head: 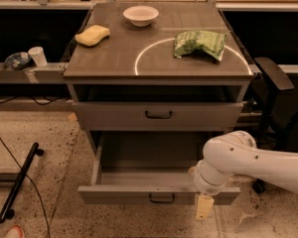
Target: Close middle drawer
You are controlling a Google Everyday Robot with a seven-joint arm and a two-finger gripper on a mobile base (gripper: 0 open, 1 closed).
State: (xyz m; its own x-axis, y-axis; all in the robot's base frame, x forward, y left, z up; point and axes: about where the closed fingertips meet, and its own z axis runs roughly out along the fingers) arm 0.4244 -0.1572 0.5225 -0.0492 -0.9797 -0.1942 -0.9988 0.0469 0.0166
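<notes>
The middle drawer (120,195) is a grey metal drawer pulled far out of the cabinet, and its deep tray is bare. A small dark handle (161,198) sits at the centre of its low front. My gripper (204,207) hangs from the white arm (248,160) at the right end of the drawer front, just in front of it and reaching below its lower edge. The taller top drawer (159,115) above is nearly shut. The lowest drawer is hidden.
On the cabinet top (114,58) lie a yellow sponge (92,34), a white bowl (140,15) and a green chip bag (199,42). A black chair (273,83) stands at the right. A black bar (20,180) and a cable lie on the floor at the left.
</notes>
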